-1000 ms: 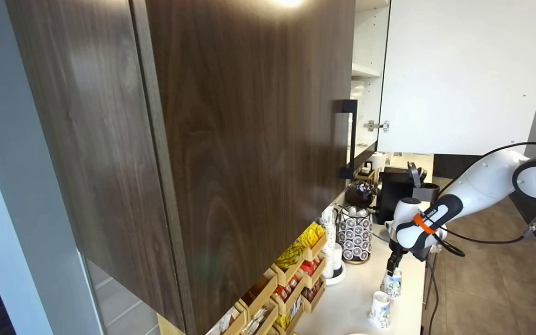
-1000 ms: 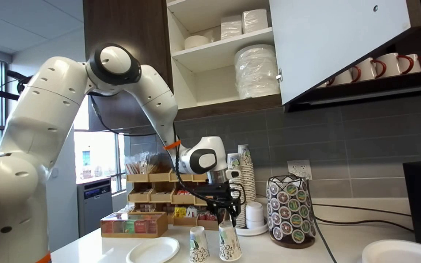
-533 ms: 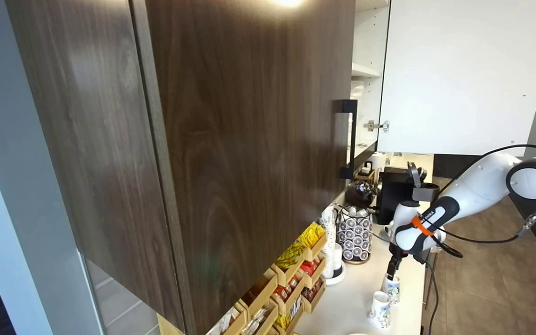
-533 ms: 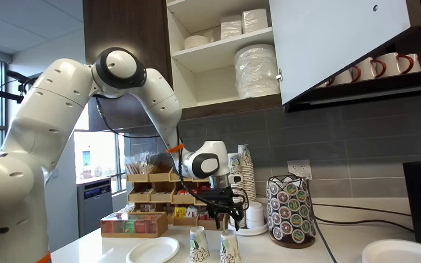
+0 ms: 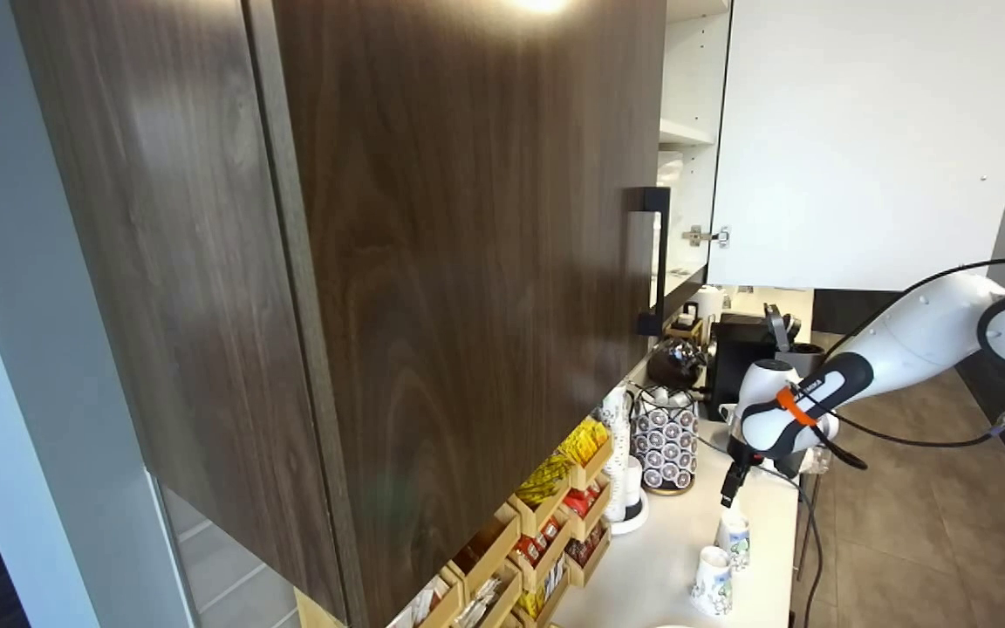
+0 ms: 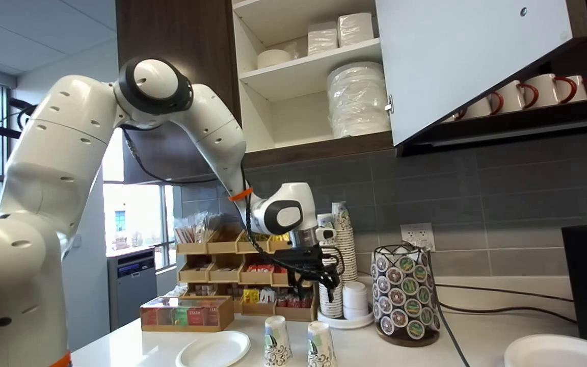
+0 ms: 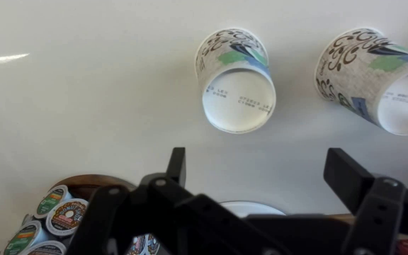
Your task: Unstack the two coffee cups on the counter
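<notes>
Two white printed coffee cups stand upside down and apart, side by side on the pale counter (image 6: 390,351). In the wrist view the nearer-to-centre cup (image 7: 238,101) and its neighbour (image 7: 360,71) both show their closed bases. An exterior view has the same pair, a cup (image 6: 277,341) by the plate and a cup (image 6: 321,345) to its right. My gripper (image 7: 255,157) is open with bare counter and a round white rim seen between its fingers (image 7: 177,166). It hangs above the right-hand cup, touching neither, as both exterior views show.
A white plate (image 6: 213,349) lies beside the cups, with a tea box (image 6: 187,313) behind it. A capsule canister (image 6: 404,295), stacked cups (image 6: 344,239) on a round tray and a snack rack (image 6: 222,275) stand along the wall. The open cabinet door (image 6: 477,61) hangs overhead.
A second ago the gripper was closed on the top of the right-hand cup, which stood slightly higher and tilted. The jaws opened, the cup came down onto the counter, and the gripper rose off it.
</notes>
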Tool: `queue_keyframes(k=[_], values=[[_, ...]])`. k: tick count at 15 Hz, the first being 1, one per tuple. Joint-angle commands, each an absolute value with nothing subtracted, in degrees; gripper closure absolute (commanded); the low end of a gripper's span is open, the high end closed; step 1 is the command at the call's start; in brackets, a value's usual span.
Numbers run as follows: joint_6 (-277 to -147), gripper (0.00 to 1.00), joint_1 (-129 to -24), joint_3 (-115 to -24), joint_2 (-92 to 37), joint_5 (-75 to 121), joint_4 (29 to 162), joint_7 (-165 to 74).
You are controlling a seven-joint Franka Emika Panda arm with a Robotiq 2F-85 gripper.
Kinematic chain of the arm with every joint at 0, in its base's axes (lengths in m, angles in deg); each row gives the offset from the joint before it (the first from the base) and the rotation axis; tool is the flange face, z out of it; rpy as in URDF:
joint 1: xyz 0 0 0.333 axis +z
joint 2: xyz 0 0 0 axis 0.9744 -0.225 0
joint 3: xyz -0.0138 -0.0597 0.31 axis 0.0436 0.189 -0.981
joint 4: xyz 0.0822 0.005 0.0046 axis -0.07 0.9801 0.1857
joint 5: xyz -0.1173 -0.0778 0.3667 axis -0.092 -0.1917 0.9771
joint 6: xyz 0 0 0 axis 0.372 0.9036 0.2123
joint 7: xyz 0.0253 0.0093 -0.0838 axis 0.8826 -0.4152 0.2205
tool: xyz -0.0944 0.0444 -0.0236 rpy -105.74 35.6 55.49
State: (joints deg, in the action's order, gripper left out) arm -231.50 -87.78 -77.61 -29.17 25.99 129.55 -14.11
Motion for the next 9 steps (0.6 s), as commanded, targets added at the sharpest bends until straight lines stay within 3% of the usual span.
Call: queue_keyframes(k=[1, 9], values=[[-225.78, 0.0, -87.88, -79.21, -20.85, 30.44, 134.62, -11.97], [-214.22, 0.0, -82.21, -76.72, -9.39, 33.11, 139.56, -13.6]])
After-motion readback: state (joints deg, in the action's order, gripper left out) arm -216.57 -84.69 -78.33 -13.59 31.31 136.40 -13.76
